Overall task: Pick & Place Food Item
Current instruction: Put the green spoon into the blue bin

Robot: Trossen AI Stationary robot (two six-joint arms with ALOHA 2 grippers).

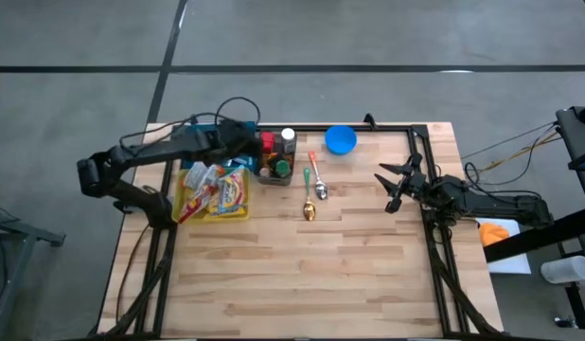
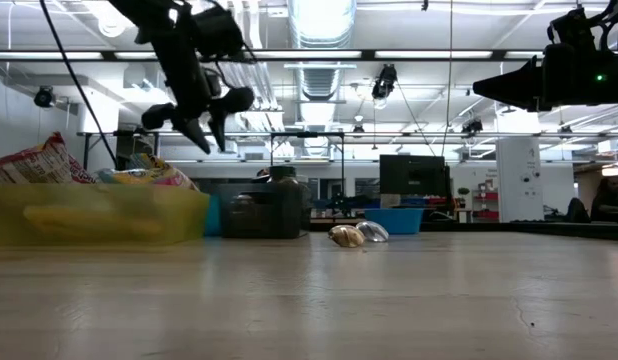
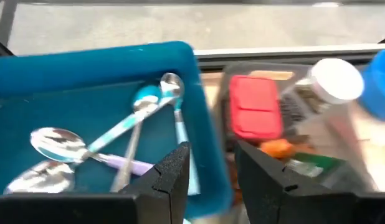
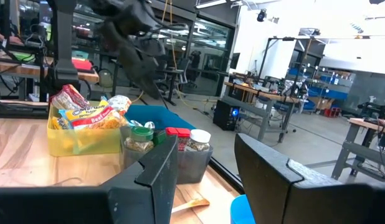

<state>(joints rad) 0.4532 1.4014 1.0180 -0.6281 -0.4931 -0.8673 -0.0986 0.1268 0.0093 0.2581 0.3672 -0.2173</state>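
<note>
Several snack packets [image 1: 220,186] stand in a yellow bin [image 1: 243,214] at the table's left. My left gripper [image 1: 243,138] hangs open in the air just beyond the bin's far edge, tilted downward, with nothing between its fingers [image 3: 174,171]. Below it lies a blue tray [image 3: 99,68] holding several spoons [image 3: 139,112]. In the low view this gripper [image 2: 201,128] is well above the bin [image 2: 99,215]. My right gripper [image 1: 391,186] waits open over the table's right side, about level, and holds nothing [image 4: 205,171].
A dark container [image 1: 276,161] with spice jars, one red-lidded [image 3: 255,106] and one white-lidded [image 3: 334,79], stands right of the bin. A blue bowl [image 1: 341,139] sits at the far edge. Two spoons [image 1: 315,187] lie mid-table; bare wood lies nearer.
</note>
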